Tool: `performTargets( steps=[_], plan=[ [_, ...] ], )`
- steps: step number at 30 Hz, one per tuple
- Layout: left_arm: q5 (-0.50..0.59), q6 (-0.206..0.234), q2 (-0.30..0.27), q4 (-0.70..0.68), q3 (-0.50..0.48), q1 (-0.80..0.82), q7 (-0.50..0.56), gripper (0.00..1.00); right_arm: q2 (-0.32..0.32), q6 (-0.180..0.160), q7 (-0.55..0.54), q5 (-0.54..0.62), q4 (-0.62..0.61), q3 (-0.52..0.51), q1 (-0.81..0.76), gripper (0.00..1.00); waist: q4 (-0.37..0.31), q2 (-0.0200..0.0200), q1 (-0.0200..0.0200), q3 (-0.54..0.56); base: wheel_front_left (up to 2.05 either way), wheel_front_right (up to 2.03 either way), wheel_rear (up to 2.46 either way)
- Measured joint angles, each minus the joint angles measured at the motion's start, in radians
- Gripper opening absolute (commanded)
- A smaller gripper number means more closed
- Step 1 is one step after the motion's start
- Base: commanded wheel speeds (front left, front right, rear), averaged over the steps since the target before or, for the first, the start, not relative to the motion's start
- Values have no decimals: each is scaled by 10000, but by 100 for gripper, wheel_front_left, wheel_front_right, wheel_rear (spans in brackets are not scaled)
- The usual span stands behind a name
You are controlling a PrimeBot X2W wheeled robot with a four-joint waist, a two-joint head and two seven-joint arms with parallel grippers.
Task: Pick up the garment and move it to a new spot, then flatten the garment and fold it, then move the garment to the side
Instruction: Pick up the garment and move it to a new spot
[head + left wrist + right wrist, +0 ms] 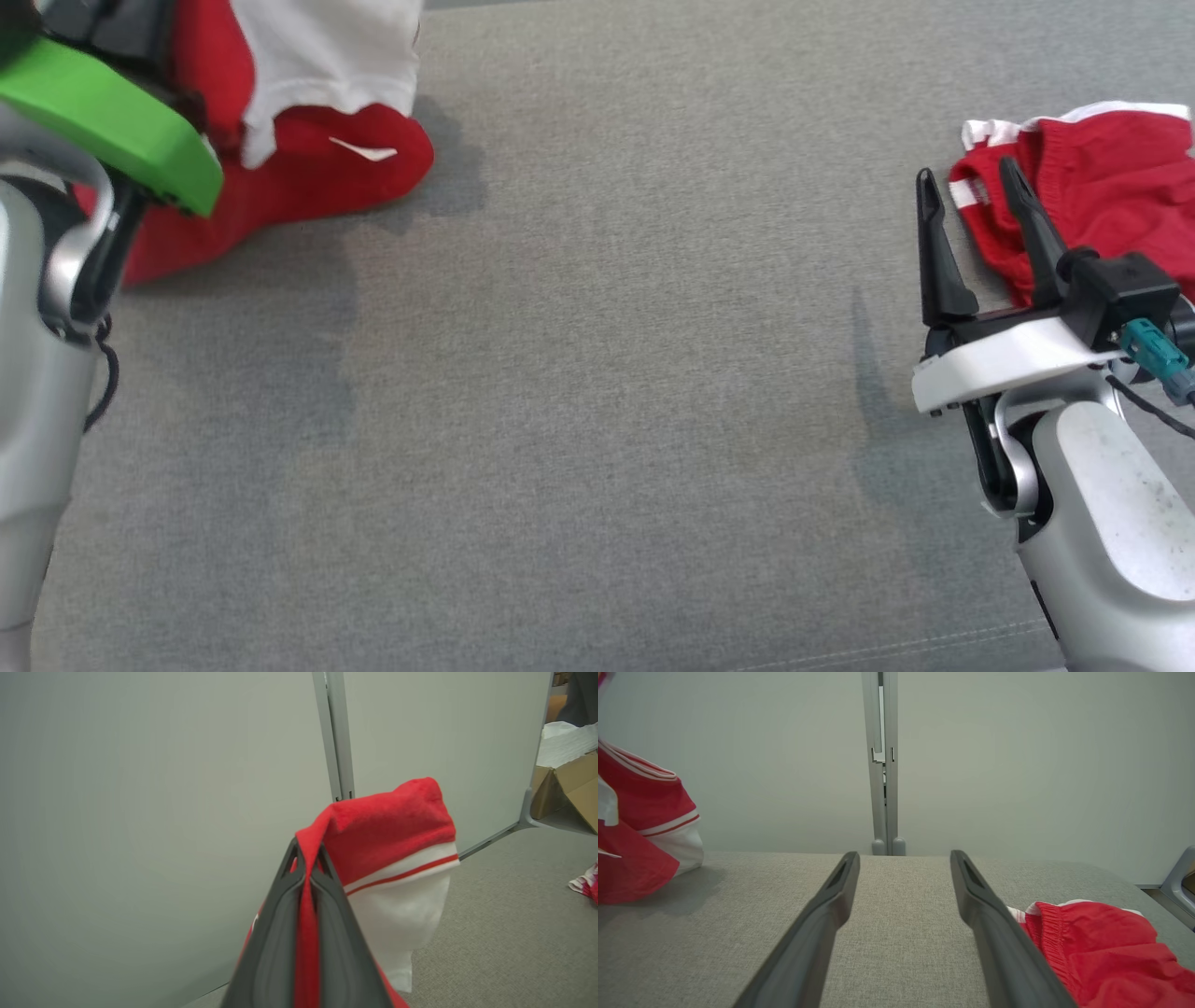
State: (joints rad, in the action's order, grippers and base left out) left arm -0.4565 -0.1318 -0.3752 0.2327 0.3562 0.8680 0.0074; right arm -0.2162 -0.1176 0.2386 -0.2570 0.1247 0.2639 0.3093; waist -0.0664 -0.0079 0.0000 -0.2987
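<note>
Our left pincer point(306, 851) grips a fold of the red-and-white garment point(397, 826), which hangs from it, lower end resting on the grey worktop point(597, 373) at our far left. Our right pincer point(966, 173) stands wide, holding nothing, beside red shorts point(1102, 177).

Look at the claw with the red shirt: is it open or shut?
Shut. The left claw has its fingers pressed together, pinching a fold of the red shirt.

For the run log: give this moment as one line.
left claw: shut on red-and-white garment | right claw: open, empty, beside second red garment | phase: pick-up
</note>
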Motion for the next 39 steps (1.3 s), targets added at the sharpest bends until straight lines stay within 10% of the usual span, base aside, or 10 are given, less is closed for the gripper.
performTargets(
  steps=[18,39],
  plan=[
    [-2174,0,-1471,-3202,1034,-1187,2036,0,-42,13,27,-196,148,140,-1357,100,-1439,0,0,2132,0,0,0],
    [-1848,276,1074,-1164,2715,-2393,1425,0,936,986,-209,-232,-176,1977,-569,100,-2818,0,0,948,0,0,0]
  ],
)
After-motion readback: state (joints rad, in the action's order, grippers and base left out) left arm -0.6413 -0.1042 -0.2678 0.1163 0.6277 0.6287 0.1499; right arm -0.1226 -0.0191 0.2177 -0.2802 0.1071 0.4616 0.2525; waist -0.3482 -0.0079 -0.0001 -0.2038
